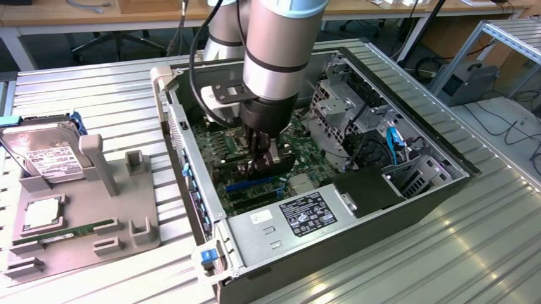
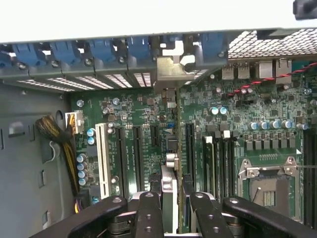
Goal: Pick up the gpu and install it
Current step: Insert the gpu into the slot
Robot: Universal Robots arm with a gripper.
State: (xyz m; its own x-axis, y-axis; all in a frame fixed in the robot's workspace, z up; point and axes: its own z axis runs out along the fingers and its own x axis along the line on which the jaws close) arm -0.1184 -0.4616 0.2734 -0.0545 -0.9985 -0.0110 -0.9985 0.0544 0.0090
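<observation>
- The gpu is down inside the open PC case, standing on edge over the motherboard — the wrist view looks straight along its thin top edge.
- Its silvery bracket sits up against the rear slot wall of the case, in line with the row of blue slot clips.
- The card runs along the black expansion slots, beside the white slot; whether it is fully seated in a slot, I cannot tell.
- The gripper is clamped on the card, one black finger on each side of it, closed against its faces.
- In the exterior view the gripper reaches deep into the case, low over the board, with the arm coming down from above.
- Nearby on the board: the empty CPU socket and the memory slots between it and the card.
- The power supply sits at the near end of the case, the drive cage at the far side.
- Off to the exterior view's left, a grey holder carries a hard drive and a green memory stick, well apart from the case.
</observation>
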